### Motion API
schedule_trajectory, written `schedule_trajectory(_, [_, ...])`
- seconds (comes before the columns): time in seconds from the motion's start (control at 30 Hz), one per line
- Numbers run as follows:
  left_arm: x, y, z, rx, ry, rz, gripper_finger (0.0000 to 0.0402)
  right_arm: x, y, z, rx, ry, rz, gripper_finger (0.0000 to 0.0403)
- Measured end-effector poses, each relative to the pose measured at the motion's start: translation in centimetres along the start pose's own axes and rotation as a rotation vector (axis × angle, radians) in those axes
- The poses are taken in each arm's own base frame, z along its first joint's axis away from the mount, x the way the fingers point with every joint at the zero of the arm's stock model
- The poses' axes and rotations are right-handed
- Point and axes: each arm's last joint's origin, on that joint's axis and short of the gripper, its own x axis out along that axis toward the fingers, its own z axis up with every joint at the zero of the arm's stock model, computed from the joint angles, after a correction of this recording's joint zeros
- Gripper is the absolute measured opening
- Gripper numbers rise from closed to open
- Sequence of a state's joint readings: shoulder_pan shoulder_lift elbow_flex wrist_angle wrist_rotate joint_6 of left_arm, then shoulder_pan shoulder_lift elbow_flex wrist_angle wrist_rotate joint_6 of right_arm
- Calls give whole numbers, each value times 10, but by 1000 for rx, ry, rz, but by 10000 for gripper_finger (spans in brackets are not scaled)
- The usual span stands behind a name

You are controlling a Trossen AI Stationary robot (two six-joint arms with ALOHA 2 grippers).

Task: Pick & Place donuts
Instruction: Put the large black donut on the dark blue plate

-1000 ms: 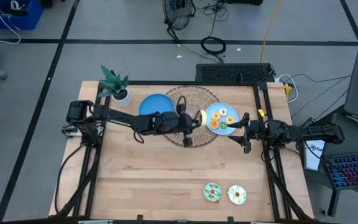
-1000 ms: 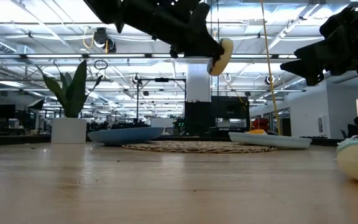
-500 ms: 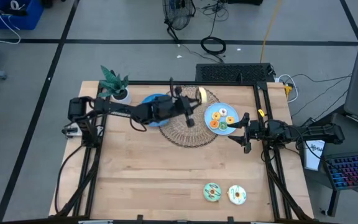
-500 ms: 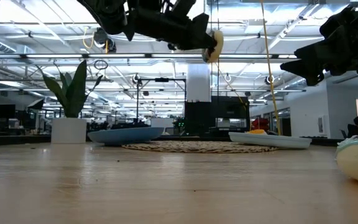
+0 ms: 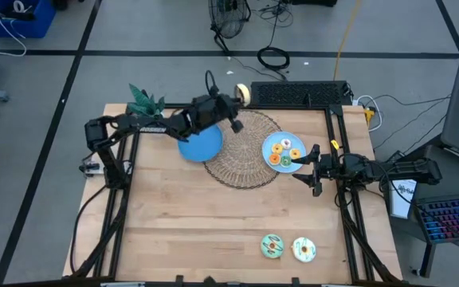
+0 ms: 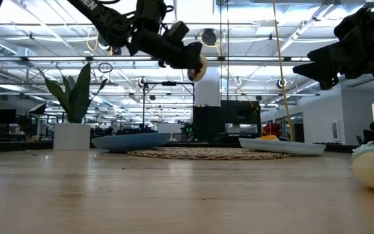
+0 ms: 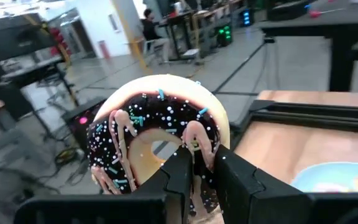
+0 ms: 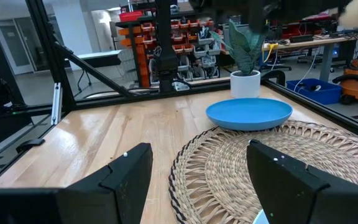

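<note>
High view: the left pincer [image 5: 241,96] has swung away from the wicker mat [image 5: 245,149] toward the far edge of the surface [image 5: 205,215], carrying the chocolate donut [image 5: 243,94] with it; a second ago it hung over the mat beside the loaded blue plate [image 5: 284,152]. The empty blue plate [image 5: 200,141] now lies under the left arm. Two larger donuts, green-frosted [image 5: 272,246] and white-frosted [image 5: 304,249], sit near the front edge (untouched, it seems). The right pincer [image 5: 309,170] waits just beside the loaded plate.

Low view: the donut [image 6: 199,67] rides high above the surface, farther left than half a second ago.

Left wrist view: the pincer [image 7: 204,165] is clamped on the chocolate donut [image 7: 159,134], fingers pinching its ring through the hole, sprinkled frosting facing the camera.

Right wrist view: the right pincer [image 8: 199,171] stands open and empty to the right of the mat [image 8: 260,162], the empty plate [image 8: 249,113] beyond.

The carry appears underway, with the pincer already past the empty plate and still moving away from it.
</note>
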State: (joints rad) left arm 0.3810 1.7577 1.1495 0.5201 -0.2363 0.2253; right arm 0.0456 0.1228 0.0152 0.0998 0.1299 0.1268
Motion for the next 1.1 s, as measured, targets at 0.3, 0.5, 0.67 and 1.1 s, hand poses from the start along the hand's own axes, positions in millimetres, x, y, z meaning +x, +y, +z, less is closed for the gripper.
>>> schedule_trajectory(0.3, [-32,60,-1,-94,81,-152,63,0,0,0,0,0,1,242])
schedule_trajectory(0.5, [-71,87,-30,-186,68,-154,63,0,0,0,0,0,0,242])
schedule_trajectory(0.67, [-108,99,-46,-228,58,-105,63,0,0,0,0,0,0,242])
schedule_trajectory(1.1, [-146,92,-39,-350,336,-3,63,0,0,0,0,0,0,242])
